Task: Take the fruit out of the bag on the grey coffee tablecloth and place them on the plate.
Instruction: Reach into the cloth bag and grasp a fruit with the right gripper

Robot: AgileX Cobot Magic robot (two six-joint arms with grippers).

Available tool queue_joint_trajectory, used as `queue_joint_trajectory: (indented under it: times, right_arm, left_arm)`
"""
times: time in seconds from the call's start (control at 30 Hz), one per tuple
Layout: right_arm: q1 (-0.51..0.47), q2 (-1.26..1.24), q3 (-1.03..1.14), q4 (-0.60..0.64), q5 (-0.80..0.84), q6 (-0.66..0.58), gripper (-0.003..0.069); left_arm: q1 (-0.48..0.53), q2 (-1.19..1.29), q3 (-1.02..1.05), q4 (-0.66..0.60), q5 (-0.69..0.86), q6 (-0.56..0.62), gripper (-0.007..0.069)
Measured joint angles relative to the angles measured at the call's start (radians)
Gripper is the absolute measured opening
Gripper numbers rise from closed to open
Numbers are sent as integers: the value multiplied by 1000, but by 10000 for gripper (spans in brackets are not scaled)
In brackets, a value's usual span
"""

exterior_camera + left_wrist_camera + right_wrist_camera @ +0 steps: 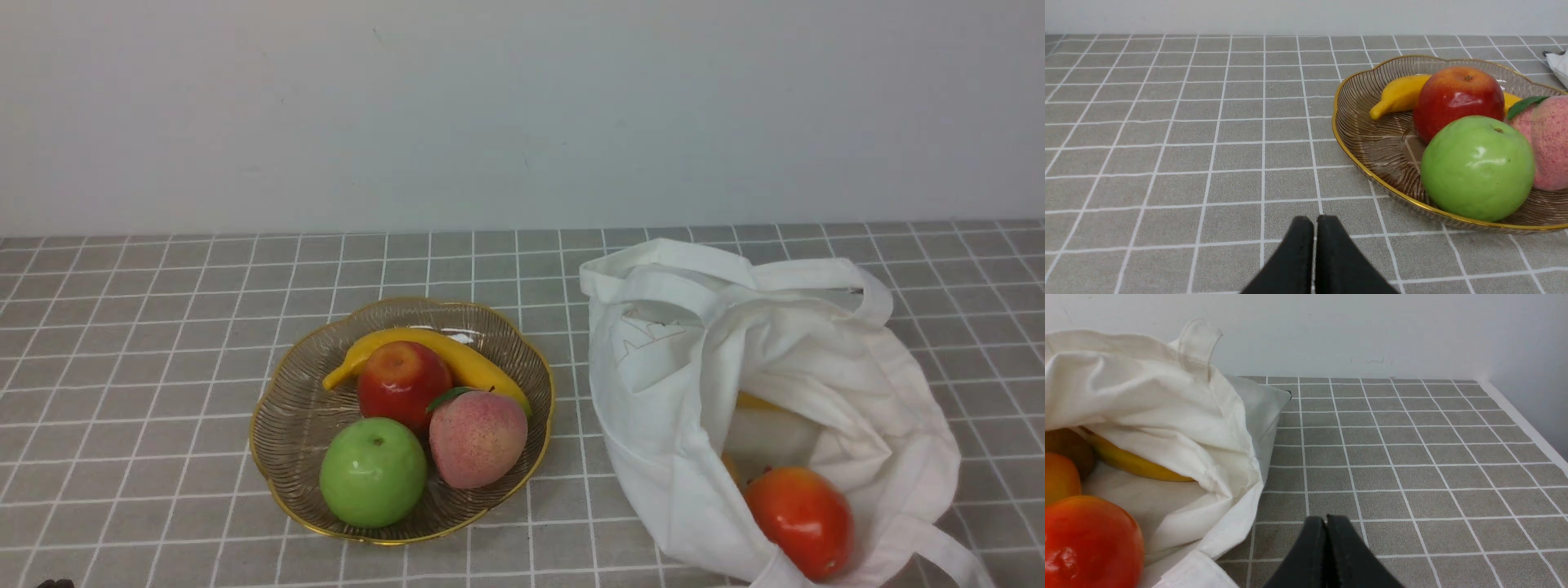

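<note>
The fruit (pixel 802 521) lies in the mouth of the bag (pixel 816 359), right of the plate (pixel 286 425); left gripper (pixel 1314 222) and right gripper (pixel 1326 520) each have jaws pressed together.

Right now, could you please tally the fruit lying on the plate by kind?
Banana: 1
Red apple: 1
Green apple: 1
Peach: 1
Total: 4 on the plate
</note>
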Motion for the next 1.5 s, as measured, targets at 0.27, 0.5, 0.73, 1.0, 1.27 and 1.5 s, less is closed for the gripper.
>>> queue_joint_trajectory:
  times: [0.27,0.5,0.73,1.0,1.27,1.5]
  right_arm:
    - [0,0,0,0,0,3,-15]
    - [0,0,0,0,0,4,-15]
    - [0,0,0,0,0,4,-15]
    - [0,0,0,4,0,8,-15]
    - [0,0,6,397,-321,250,-15]
    - [0,0,6,541,-447,294,-15]
  left_arm:
    - [0,0,0,0,0,0,-8]
    - [0,0,0,0,0,0,-8]
    - [0,0,0,0,0,0,-8]
    - [0,0,0,0,0,0,-8]
    - [0,0,0,0,0,0,-8]
    - [0,0,0,0,0,0,-8]
